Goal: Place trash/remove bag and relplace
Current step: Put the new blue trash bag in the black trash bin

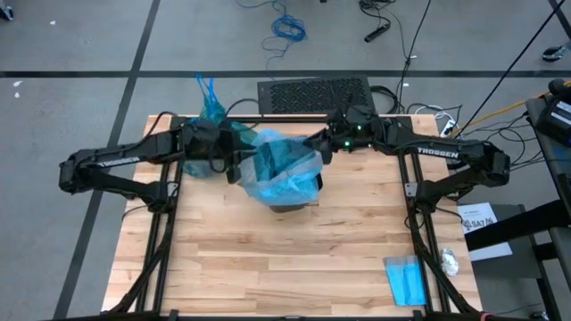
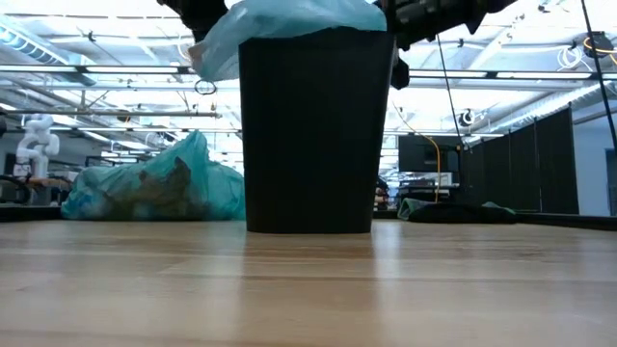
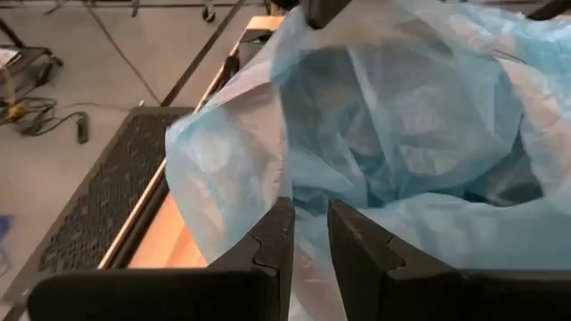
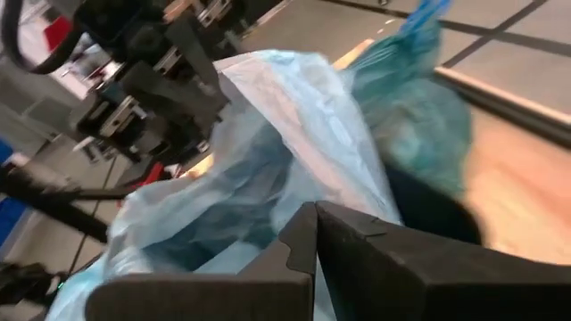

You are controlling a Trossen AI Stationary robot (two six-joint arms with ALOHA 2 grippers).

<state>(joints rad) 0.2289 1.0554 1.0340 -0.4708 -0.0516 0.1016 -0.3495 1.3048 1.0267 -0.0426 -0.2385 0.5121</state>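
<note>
A small black bin stands upright at the table's middle. A pale sky-blue plastic bag is draped over its mouth, open end up. The dark teal-green bag, filled and closed at the top, rests on the table behind and left of the bin; brownish scraps show through its wall. My left gripper is at the bin's left rim and my right gripper at its far right rim, the left part open around the pale bag's rim, the right shut on it. My left gripper has the pale bag's rim on the bin's left side between its two fingers, reaching at a downward slant from the table's left. The plastic billows open beyond the fingers over the bin. My right gripper is shut on the pale bag's rim on the bin's far right side, coming in from the table's right. The fingers hide the exact place of contact.
A black mesh panel lies at the table's far edge behind the bin. A folded blue plastic piece and a small crumpled scrap lie near the table's near right corner. Bare wood spreads in front of the bin.
</note>
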